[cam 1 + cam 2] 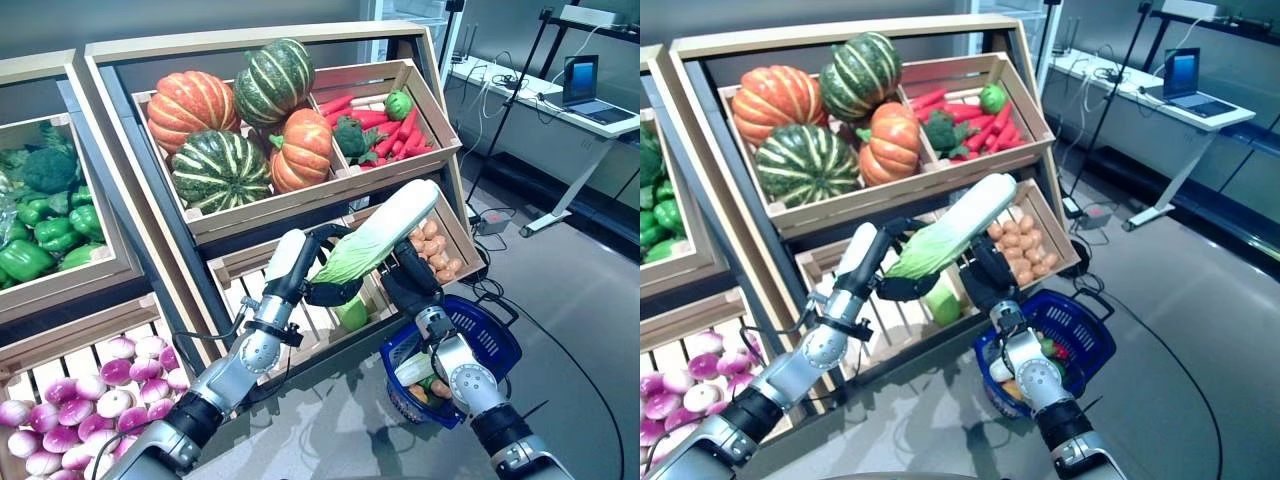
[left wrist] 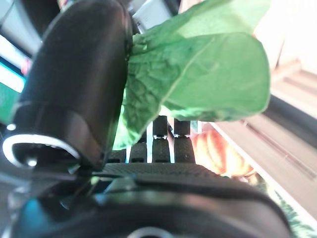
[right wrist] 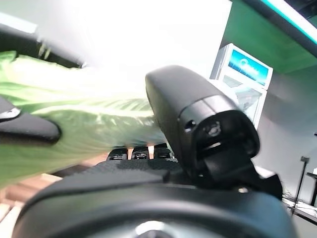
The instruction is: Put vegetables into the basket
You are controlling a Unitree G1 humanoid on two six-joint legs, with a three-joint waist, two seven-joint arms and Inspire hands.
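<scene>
A long napa cabbage, white at the stalk and green at the leaves, is held slanted in the air before the shelf's lower crates. My left hand is curled round its leafy end. My right hand is open below it near the middle, not yet gripping. The blue basket sits low beside my right forearm, below the cabbage, with a few vegetables inside.
The wooden shelf holds a crate of pumpkins, one of carrots and broccoli, and potatoes. A green vegetable lies in the slatted crate. Peppers and purple turnips are left; a desk with a laptop stands behind.
</scene>
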